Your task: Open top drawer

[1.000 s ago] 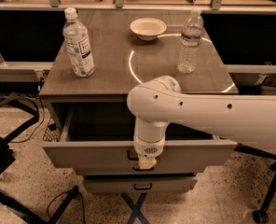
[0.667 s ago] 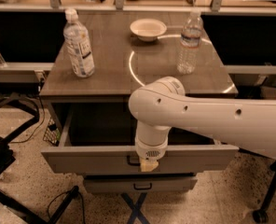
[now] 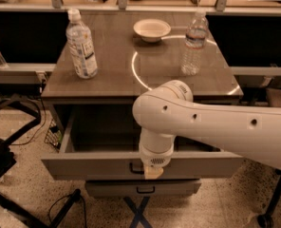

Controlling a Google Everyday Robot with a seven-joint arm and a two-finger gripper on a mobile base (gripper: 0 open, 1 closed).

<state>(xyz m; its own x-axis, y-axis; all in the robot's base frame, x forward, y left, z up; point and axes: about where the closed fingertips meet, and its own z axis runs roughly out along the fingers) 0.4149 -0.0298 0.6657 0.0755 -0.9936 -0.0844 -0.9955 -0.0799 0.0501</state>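
top drawer [image 3: 83, 165] out, gripper [image 3: 153, 171] at handle [image 3: 133, 167]

A thick white robot arm [image 3: 226, 127] reaches in from the right, bends at a rounded joint [image 3: 162, 108] near centre and turns straight down. Beneath its cylindrical wrist [image 3: 155, 151], the gripper [image 3: 153, 171] points downward, low in mid-view, only a small tan tip showing.

A single camera looks down and forward from above the near side of the cabinet, close enough that the arm [image 3: 216, 127] fills the right foreground. The tabletop [image 3: 117, 80] lies farther off and the top drawer [image 3: 88, 165] nearer, with the gripper [image 3: 153, 171] at its front centre.
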